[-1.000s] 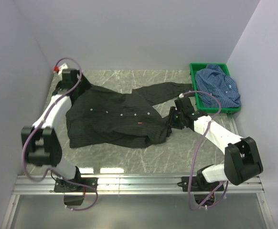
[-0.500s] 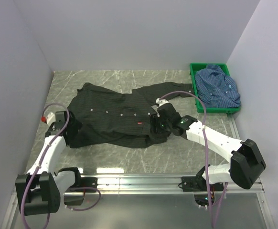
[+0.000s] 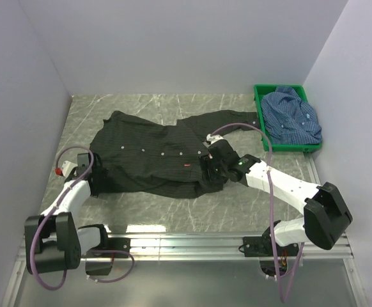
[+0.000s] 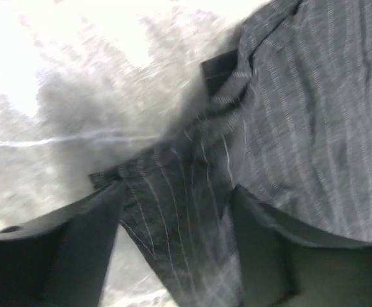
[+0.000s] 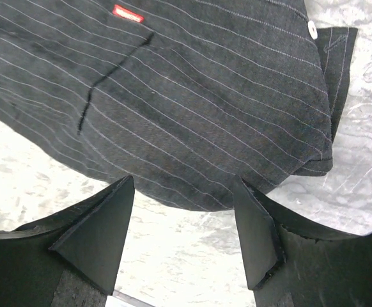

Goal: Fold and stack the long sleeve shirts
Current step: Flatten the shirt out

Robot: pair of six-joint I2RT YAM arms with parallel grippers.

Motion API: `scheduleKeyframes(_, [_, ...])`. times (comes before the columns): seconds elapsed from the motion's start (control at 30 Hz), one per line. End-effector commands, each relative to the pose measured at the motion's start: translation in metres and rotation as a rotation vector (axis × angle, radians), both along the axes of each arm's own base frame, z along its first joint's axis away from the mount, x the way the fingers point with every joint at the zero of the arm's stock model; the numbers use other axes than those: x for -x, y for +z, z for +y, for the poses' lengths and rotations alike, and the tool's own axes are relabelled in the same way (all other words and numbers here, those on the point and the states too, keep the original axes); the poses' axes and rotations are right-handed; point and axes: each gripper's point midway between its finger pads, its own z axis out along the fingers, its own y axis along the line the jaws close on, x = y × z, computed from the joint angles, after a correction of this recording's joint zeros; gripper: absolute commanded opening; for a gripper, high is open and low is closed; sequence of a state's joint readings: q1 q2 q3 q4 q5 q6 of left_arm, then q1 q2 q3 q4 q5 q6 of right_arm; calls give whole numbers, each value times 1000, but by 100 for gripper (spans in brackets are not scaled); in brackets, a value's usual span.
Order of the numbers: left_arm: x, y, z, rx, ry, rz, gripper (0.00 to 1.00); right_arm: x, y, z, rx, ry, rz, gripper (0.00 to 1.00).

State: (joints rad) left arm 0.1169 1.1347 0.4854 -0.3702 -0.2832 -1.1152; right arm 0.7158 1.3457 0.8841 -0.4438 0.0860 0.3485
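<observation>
2 white arms [image 3: 282,184] w/ black joints, purplish cables [image 3: 237,124], black wedge-shaped claw fingers [image 5: 100,233].

The top camera looks down from above and behind the arms, taking in the whole table [image 3: 173,214]. Each wrist camera looks closely past its own fingers [image 4: 64,256] (the left view is blurred) onto the black shirt [image 3: 151,157]: the left camera sees its left edge, the right camera its hem below the red label [image 5: 127,13].

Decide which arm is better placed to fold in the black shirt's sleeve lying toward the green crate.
Probably right. The right gripper, open, sits at the black shirt's edge nearest that sleeve; the left gripper is at the opposite end.
</observation>
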Motion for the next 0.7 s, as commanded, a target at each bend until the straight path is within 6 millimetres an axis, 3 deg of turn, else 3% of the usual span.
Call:
scheduleKeyframes(0.0, [2,-19,-6,59,39,22,70,-2,3,1,30,23,-12,71])
scheduleKeyframes(0.1, [1,-17,-5,52,44,18,42,6,-1,9,34,77,5,71])
scheduleKeyframes(0.13, [0,-13,-2,40,44,11,26,11,-3,14,43,105,6,71])
scheduleKeyframes(0.23, [-8,5,3,4,34,-18,4,16,2,18,94,150,-49,71])
scheduleKeyframes(0.37, [-19,32,16,-75,27,-52,1,39,19,49,98,323,-142,71])
scheduleKeyframes(0.43, [-26,47,19,-97,17,-78,0,42,18,59,121,376,-148,71])
scheduleKeyframes(0.67, [-37,77,24,-153,-28,-106,0,32,-9,69,253,437,-139,73])
